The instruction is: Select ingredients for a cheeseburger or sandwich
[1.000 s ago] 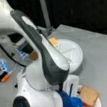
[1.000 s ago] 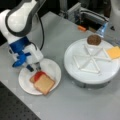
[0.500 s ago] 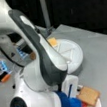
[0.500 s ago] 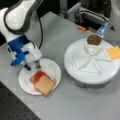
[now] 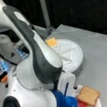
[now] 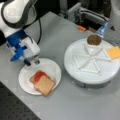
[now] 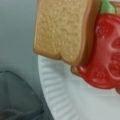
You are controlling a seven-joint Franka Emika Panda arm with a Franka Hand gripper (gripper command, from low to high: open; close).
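Tan bread slice point(image 6: 45, 85) is seen laid askew over the red tomato disc point(image 6: 39, 75) on the small white plate point(image 6: 51, 69), the sandwich sitting toward 5 o'clock there. Hovering over the plate's 11 o'clock rim, the claw point(image 6: 32, 62) is released, holding nothing. Patty point(image 6: 94, 39) and cheese point(image 6: 114, 52) are left on the divided platter point(image 6: 82, 71), at the tabletop's point(image 6: 82, 105) 3 o'clock.

The bread point(image 7: 61, 30) looks matt and grainy, like foam or rubbery plastic. The tomato point(image 7: 106, 53) is glossy, dimpled plastic. The plate point(image 7: 75, 100) looks like ribbed white paper, matt. The tray point(image 6: 92, 63) is smooth white plastic with raised ridges. The gripper point(image 6: 32, 61) has glossy white and blue plastic shells.
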